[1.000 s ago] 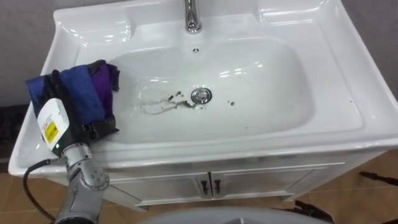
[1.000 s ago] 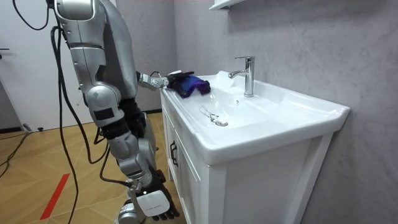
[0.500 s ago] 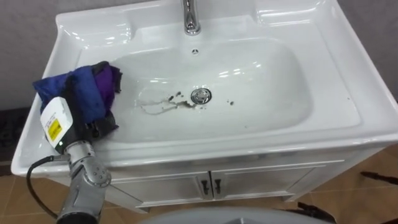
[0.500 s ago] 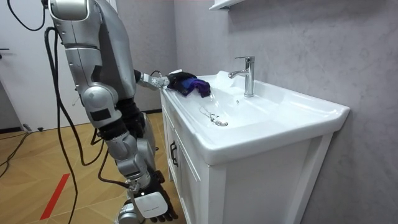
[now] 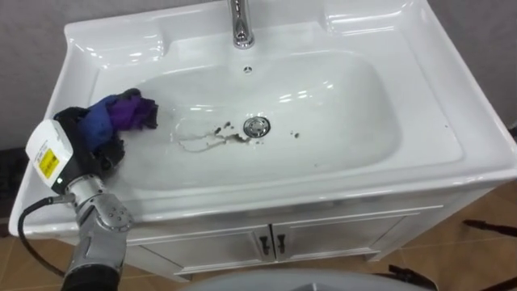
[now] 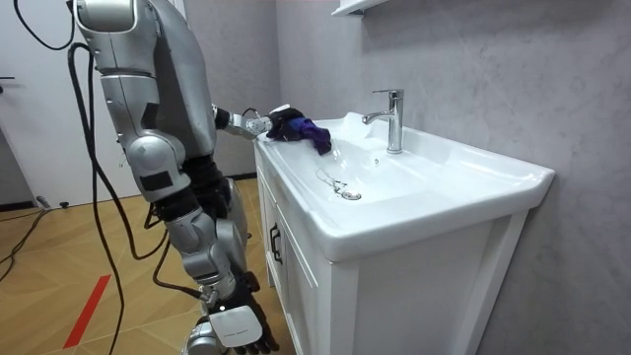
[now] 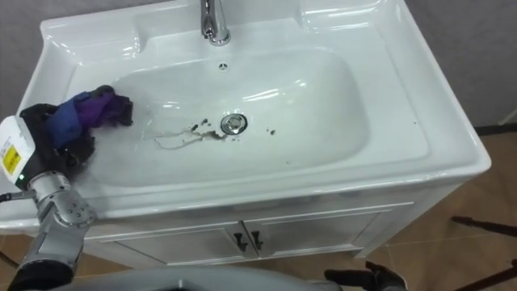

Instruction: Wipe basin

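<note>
The robot is standing at the front left corner of the basin (image 5: 452, 153), and its left hand (image 5: 90, 149) is clamping the cloth (image 5: 119, 115), dark fingers curling round the blue bundle. The cloth is lying on the bowl's left slope, well to the left of the drain (image 5: 256, 125).

Over the last second the cloth has been changing shape: it was draping wide over the hand and hanging down the slope, and now it is gathering into a tighter wad, with the hand drawing back away from the drain, toward the left rim. The room view shows the hand sitting slightly higher and nearer the wall than it was. Part of the shift in the eye views is the camera's own. This probably means that one stroke is ending, or that the hand is regripping. The dirty streaks (image 5: 202, 139) just left of the drain and the specks (image 5: 296, 135) just right of it are lying untouched, so the wiping is far from done.

The cloth's long axis is running from the hand toward the drain, its loose purple end pointing that way. Whether the cloth is pressing on the porcelain is hard to tell.
</note>
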Robot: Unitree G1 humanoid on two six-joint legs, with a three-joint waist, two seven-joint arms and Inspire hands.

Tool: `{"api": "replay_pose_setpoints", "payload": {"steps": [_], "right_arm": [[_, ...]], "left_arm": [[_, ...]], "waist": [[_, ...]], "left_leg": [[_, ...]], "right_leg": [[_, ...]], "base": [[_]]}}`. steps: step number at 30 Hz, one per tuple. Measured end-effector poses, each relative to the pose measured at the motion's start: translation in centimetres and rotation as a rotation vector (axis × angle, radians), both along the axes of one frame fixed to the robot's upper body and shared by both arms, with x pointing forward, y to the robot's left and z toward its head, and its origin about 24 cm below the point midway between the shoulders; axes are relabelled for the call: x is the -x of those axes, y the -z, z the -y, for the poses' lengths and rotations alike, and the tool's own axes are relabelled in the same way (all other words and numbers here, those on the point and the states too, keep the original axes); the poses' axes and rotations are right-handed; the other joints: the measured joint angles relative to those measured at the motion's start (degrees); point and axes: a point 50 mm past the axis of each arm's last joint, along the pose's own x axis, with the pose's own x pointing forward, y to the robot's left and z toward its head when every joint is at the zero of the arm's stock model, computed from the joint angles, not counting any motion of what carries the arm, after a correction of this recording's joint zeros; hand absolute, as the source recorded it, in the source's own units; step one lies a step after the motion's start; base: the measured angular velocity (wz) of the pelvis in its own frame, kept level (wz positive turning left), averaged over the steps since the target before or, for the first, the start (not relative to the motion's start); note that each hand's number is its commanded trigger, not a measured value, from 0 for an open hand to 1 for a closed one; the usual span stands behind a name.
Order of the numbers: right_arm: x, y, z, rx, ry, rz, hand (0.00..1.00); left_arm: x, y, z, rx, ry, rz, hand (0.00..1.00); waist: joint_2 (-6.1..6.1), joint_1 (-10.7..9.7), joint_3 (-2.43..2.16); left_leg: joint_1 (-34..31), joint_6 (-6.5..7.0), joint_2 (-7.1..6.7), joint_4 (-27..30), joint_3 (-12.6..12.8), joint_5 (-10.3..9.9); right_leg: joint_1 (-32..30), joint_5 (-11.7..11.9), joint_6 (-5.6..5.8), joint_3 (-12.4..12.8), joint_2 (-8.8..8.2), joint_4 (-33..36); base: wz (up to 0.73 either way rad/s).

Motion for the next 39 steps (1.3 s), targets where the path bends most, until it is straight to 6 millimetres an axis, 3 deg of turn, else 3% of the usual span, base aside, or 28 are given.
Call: {"api": "replay_pose_setpoints", "payload": {"steps": [14, 24, 28, 39], "right_arm": [[0.1, 0.0, 0.1, 0.009, 0.009, -0.001, 0.00], [-0.3, 0.0, -0.1, 0.011, -0.025, 0.001, 0.00], [-0.6, 0.0, -0.4, 0.007, -0.050, 0.009, 0.00], [-1.0, 0.1, -0.7, -0.003, -0.034, 0.049, 0.00]], "left_arm": [[-0.3, -0.1, 0.2, 0.000, 0.001, -0.012, 1.00], [-1.1, -1.2, 0.7, 0.003, 0.015, -0.001, 1.00], [-2.2, -2.4, 1.8, 0.007, 0.082, 0.053, 1.00], [-4.2, -6.5, 4.8, -0.031, 0.236, 0.248, 1.00]], "waist": [[0.37, 0.0, -0.27], [0.09, -0.3, -0.12], [-0.21, -0.4, 0.24], [-0.03, -2.4, 0.53]], "left_leg": [[0.5, 0.00, 0.04, -0.4, 0.1, 0.0], [-0.6, -0.01, 0.05, 0.6, -0.8, 0.0], [-1.5, -0.01, 0.05, 1.1, -1.9, 0.0], [-2.9, -0.02, 0.06, 1.6, -2.4, 0.0]], "right_leg": [[0.4, 0.0, 0.00, 0.3, 0.06, 0.1], [0.0, 0.0, 0.00, -0.6, 0.06, 0.0], [-0.1, 0.0, -0.04, -1.7, 0.07, 0.0], [-0.9, 0.2, -0.15, -2.0, 0.18, -0.2]], "base": [[0.00], [0.05], [0.13], [0.03]]}}
